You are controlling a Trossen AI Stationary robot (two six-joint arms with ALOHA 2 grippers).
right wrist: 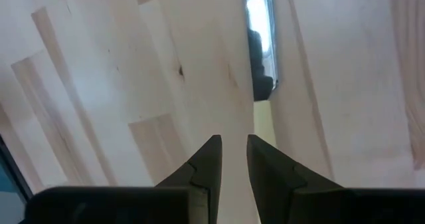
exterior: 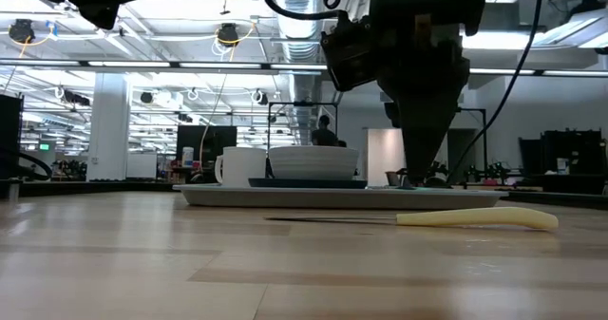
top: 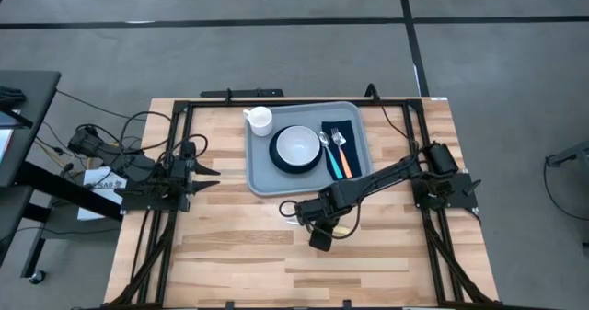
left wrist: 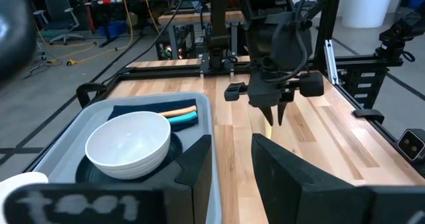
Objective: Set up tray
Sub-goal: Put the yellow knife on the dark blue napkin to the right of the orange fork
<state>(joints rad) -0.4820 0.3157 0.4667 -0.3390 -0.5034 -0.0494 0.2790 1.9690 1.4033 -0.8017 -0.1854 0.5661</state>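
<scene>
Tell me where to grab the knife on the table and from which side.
Grip the knife by its pale yellow handle, coming straight down from above. It lies flat on the wood in front of the tray, so only its long edges offer the fingers a hold, and the handle looks thicker than the thin blade. The right pincer already hangs over it.

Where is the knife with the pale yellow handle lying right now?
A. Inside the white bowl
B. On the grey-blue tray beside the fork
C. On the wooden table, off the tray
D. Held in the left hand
C: the knife lies flat on the table, in front of the tray, under the right hand.
</scene>
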